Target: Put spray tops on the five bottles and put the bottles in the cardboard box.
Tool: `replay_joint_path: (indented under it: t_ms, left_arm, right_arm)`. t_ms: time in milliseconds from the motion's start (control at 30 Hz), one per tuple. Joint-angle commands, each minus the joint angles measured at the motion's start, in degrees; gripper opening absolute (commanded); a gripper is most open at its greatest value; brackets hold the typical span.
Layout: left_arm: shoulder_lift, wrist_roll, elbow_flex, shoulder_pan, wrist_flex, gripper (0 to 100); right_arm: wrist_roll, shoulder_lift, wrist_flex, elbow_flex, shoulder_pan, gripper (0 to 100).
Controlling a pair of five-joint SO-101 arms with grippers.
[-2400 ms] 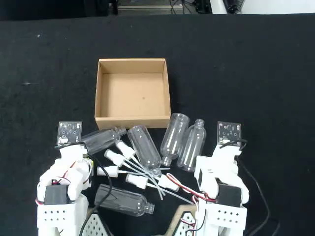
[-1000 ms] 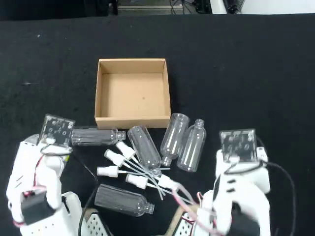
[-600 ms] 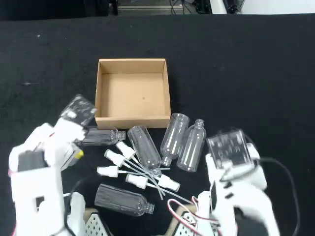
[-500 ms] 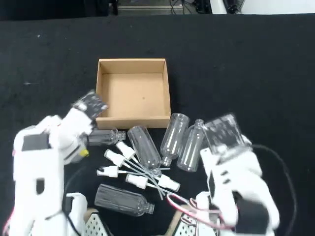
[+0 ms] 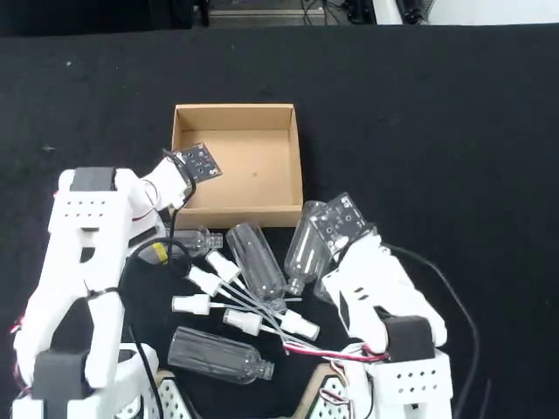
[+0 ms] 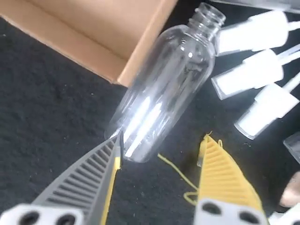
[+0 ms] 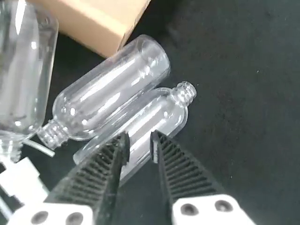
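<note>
My left pincer (image 6: 161, 140) hangs low with its fingers well apart and holds nothing. The base of the corner bottle (image 6: 164, 84) sits partly under the tip of the grey finger. That bottle lies on its side on the black surface (image 5: 437, 131), capless, just beside the front corner of the cardboard box (image 5: 234, 214). Its long axis runs aslant away from the pincer: base nearest, open neck farthest, pointing toward the loose spray tops (image 5: 208, 281).

So the fingers don't yet line up across the bottle's width, which I judge is what a grip wants. They also reach only the base end. I'd want to go further along the body before closing, or the round plastic may squirt out. The left arm is plainly the nearer one to this bottle.

My right pincer (image 7: 139, 135) hovers over the outer bottle (image 7: 159, 112) at the far side of the heap. Its fingers are only a slit apart and grip nothing, and that bottle lies aslant beneath them.
</note>
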Motion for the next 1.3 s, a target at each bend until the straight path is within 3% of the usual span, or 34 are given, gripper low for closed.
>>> replay_joint_path:
  t_ms: [0,100,300,433,867,1100,1267]
  left_arm:
    - [1.76,-2.46,-0.92,-0.04,-1.93,25]
    - [2.99,-2.37,-0.48,0.04,-2.11,26]
    - [2.73,-2.20,4.44,-1.45,-7.56,39]
    - [2.29,-2.73,9.63,-1.80,-11.78,36]
    - [-9.49,-6.15,19.30,-5.14,-12.57,36]
    - [-10.64,1.49,21.14,-5.14,-13.27,36]
    - [-10.64,5.63,25.80,-4.00,-21.80,36]
  right_arm:
    - [-0.09,-3.03,-1.67,0.66,-1.05,7.8]
    - [-0.09,-4.18,-1.67,1.45,-1.14,7.8]
    - [-0.09,-4.35,-1.67,1.54,-1.05,7.8]
    - [-0.09,-4.35,-1.67,1.63,-1.05,7.8]
    - [-0.09,-4.62,-1.85,2.68,-1.05,7.8]
    - [-0.09,-4.62,-1.76,2.68,-0.88,7.8]
    - [-0.09,-4.62,-1.76,2.68,-1.05,7.8]
